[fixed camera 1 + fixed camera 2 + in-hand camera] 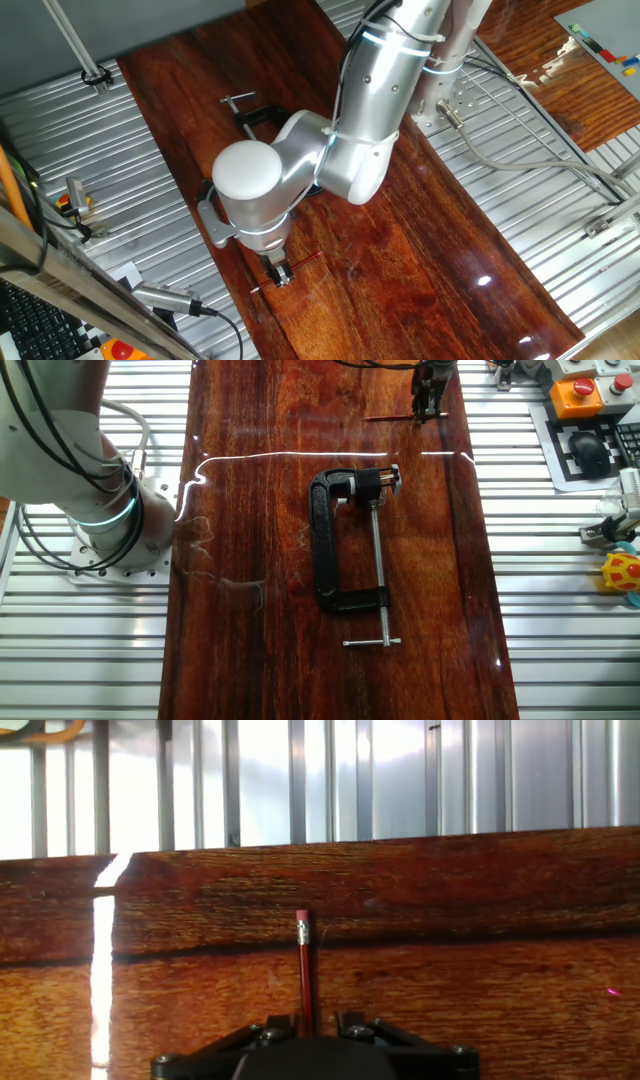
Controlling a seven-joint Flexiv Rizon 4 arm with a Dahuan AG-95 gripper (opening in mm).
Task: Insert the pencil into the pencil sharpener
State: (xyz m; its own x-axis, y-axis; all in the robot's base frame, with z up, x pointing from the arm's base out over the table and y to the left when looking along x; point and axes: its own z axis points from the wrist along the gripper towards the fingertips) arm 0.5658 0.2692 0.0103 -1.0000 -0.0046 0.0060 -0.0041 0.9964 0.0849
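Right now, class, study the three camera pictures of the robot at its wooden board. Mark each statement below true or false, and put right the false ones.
1. The pencil runs between the pincer fingers. True.
2. The pencil's eraser end points away from the hand camera. True.
3. The black clamp is gripped in the pincer. False: it lies alone mid-board, apart from the pincer.
4. The pencil is blue. False: it is red, with a pink eraser.
5. The pincer is at the far end of the wooden board in the other fixed view, beyond the clamp. True.
6. The clamp's screw handle points towards the pincer. False: the handle end lies at the opposite end, away from the pincer.
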